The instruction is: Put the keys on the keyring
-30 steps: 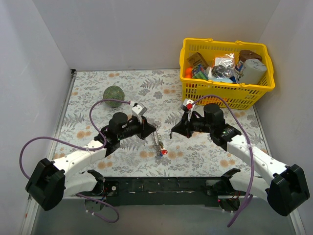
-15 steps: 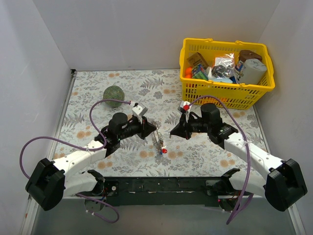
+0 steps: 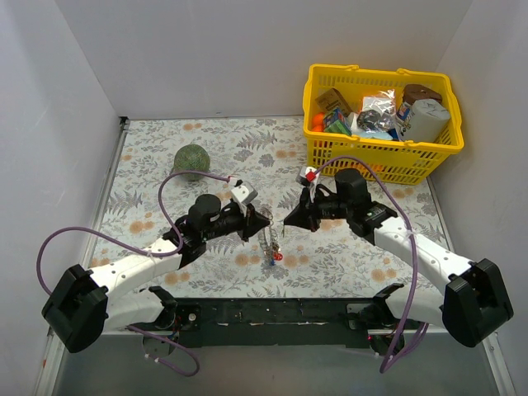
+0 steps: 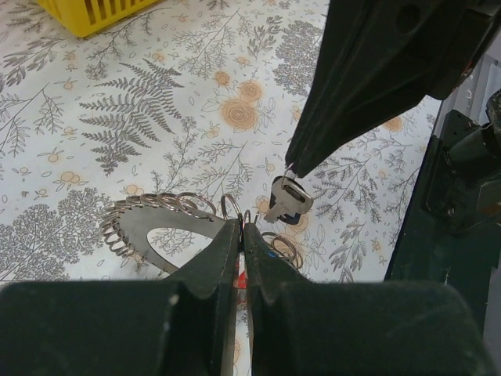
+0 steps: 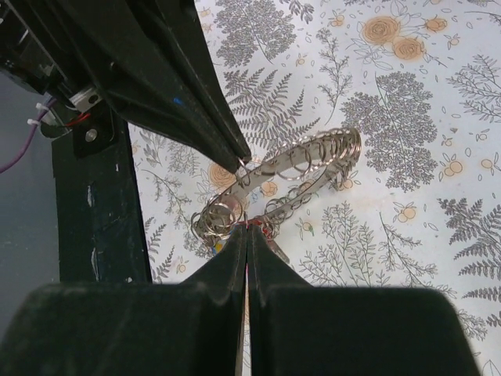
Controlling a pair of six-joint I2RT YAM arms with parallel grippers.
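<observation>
i see my left gripper point(image 4: 241, 229) with jaws pinching the keyring point(image 4: 149, 227) at its rim; my right gripper point(image 4: 293, 168) has jaws pinching a key point(image 4: 287, 196) just beside it.

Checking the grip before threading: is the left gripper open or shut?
Shut. In the left wrist view the left gripper has its fingers pressed together, just a thin seam between, pinching the keyring at its edge.

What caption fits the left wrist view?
Left gripper pinches the keyring's rim while right gripper holds a key beside it.
</observation>
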